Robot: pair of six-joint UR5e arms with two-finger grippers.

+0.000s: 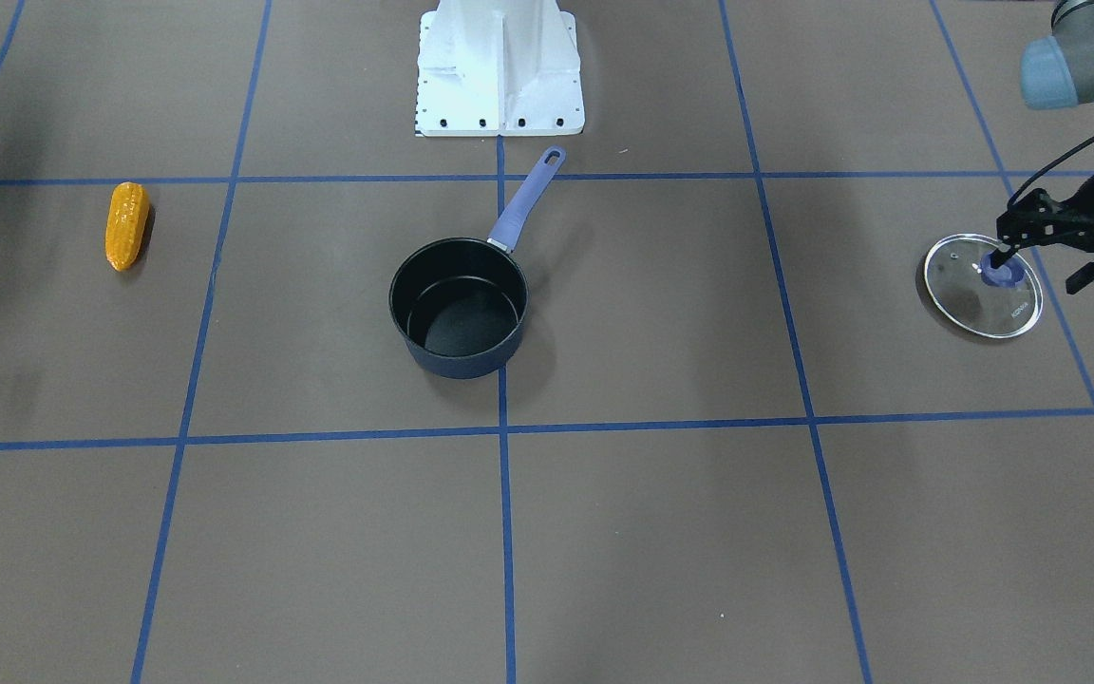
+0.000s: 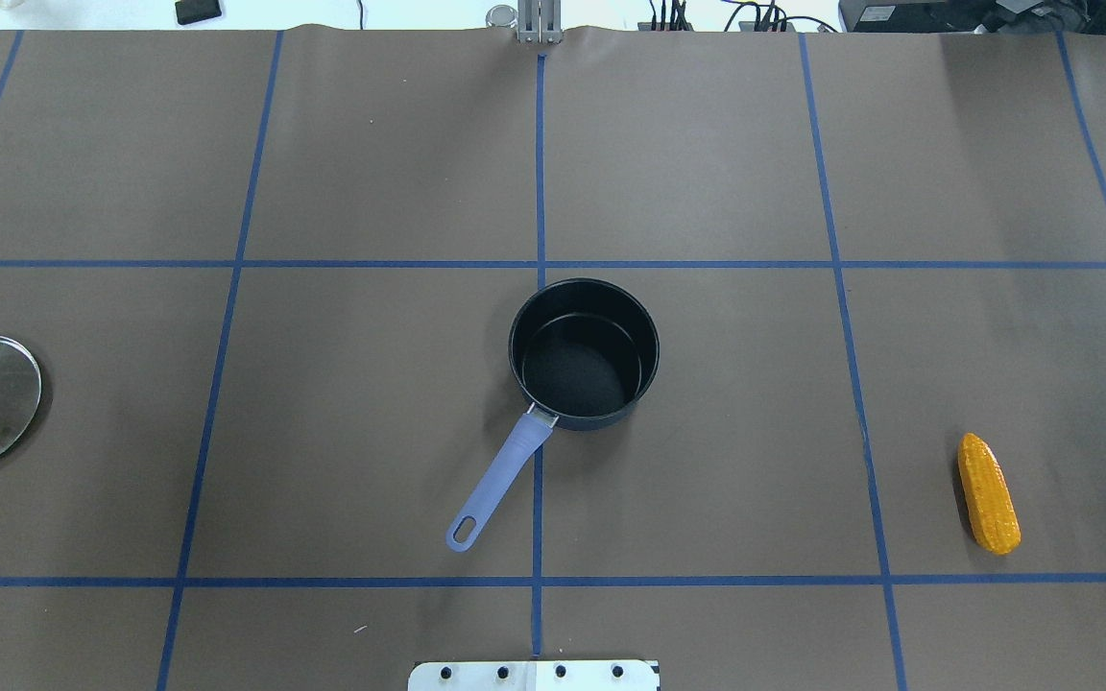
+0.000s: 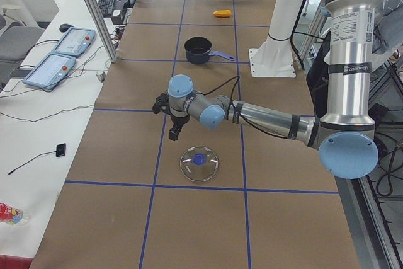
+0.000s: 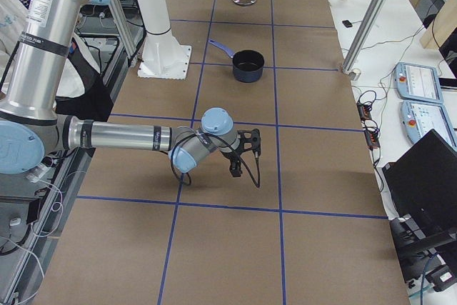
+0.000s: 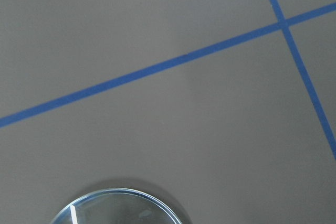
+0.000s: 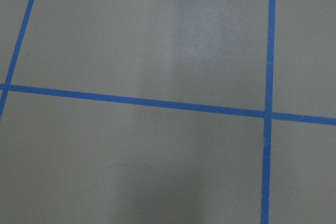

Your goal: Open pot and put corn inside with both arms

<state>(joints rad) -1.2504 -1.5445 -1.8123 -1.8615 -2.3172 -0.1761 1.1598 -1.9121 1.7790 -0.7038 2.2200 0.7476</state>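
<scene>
The dark blue pot [image 1: 457, 364] stands open in the middle of the table, its lavender handle [image 1: 527, 201] pointing toward the robot's base. Its glass lid [image 1: 982, 296] with a blue knob lies flat far out on the robot's left side. My left gripper [image 1: 1041, 269] hovers high above the table, to the side of the lid, with its jaws apart, holding nothing. The orange-yellow corn [image 1: 126, 225] lies on the robot's right side, far from the pot. My right gripper [image 4: 239, 162] hangs above bare table near that side, and it is open.
The robot's white base block [image 1: 499, 71] stands behind the pot. Blue tape lines divide the brown table cover [image 2: 707, 154] into squares. Control pendants [image 3: 60, 55] and cables lie on the white bench beyond the far edge.
</scene>
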